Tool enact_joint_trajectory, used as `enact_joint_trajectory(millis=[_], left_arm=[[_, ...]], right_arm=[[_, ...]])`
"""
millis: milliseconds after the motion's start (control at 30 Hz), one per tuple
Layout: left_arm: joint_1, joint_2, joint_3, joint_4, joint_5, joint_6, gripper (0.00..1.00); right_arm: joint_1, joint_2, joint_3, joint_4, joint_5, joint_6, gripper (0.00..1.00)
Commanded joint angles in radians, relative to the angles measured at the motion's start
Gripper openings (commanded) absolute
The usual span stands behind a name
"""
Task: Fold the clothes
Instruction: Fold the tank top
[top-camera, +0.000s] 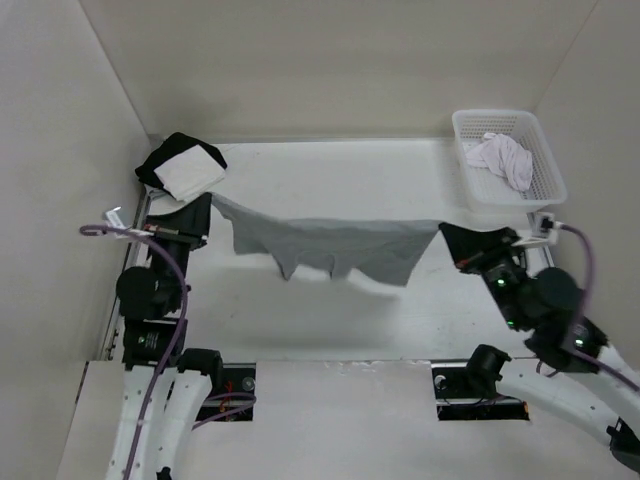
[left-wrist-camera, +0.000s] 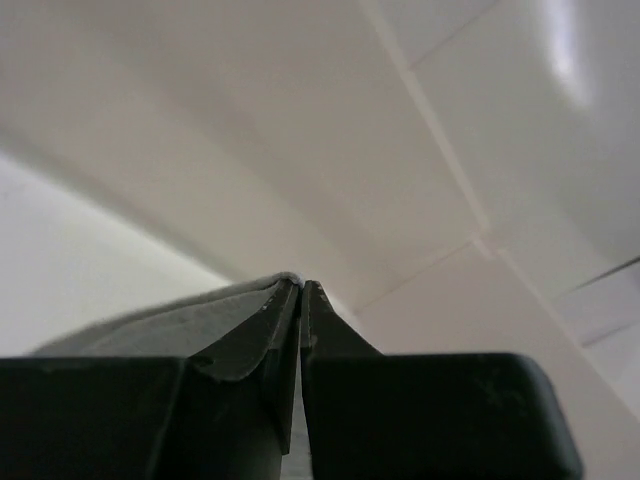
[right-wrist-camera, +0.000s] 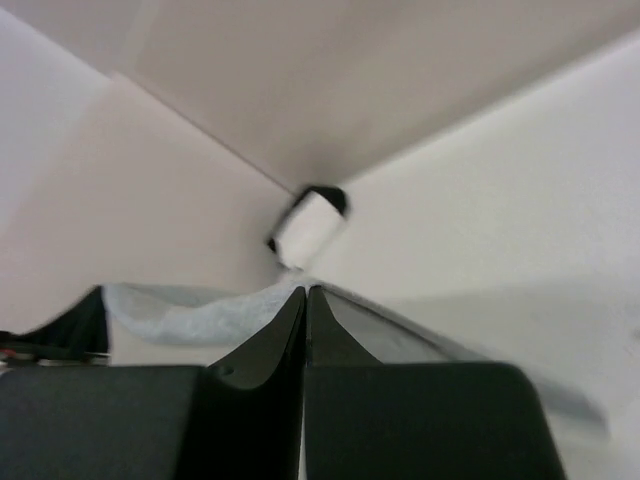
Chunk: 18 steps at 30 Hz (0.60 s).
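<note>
The clothes (top-camera: 330, 245), a pair of heather-grey boxer briefs, hang stretched in the air above the middle of the table, with the lower edge drooping in loose points. My left gripper (top-camera: 210, 200) is shut on the briefs' left corner. My right gripper (top-camera: 445, 230) is shut on their right corner. In the left wrist view the jaws of the left gripper (left-wrist-camera: 300, 286) pinch grey fabric (left-wrist-camera: 180, 325) that falls away to the left. In the right wrist view the right gripper (right-wrist-camera: 305, 290) is closed on the cloth (right-wrist-camera: 190, 312), which spreads out to both sides of the tips.
A white basket (top-camera: 548, 165) at the back right holds a small white-pinkish garment (top-camera: 502, 156). A black-and-white fabric stack (top-camera: 182, 165) lies at the back left, also seen as the stack (right-wrist-camera: 310, 225) in the right wrist view. Walls close in the table on three sides.
</note>
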Motion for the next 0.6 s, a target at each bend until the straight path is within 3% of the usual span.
enact_joint_trajectory(millis=[0, 133, 267, 400, 567], left_arm=[[-0.043, -0.046, 0.120, -0.146, -0.045, 0.041, 0.00], [-0.060, -0.072, 0.245, -0.219, -0.071, 0.070, 0.00], [-0.063, -0.057, 0.253, -0.259, -0.074, 0.076, 0.00], [-0.046, 0.005, 0.135, -0.244, -0.075, 0.070, 0.00], [-0.002, 0.244, -0.043, -0.058, -0.080, 0.056, 0.00]], right_arm=[[0.107, -0.018, 0.224, -0.176, 0.155, -0.195, 0.00], [0.268, 0.043, 0.366, -0.181, 0.216, -0.270, 0.00], [0.257, 0.101, 0.351, -0.141, 0.216, -0.312, 0.00], [0.030, 0.165, 0.225, -0.070, 0.010, -0.260, 0.01], [-0.419, 0.449, 0.043, 0.207, -0.515, -0.123, 0.01]])
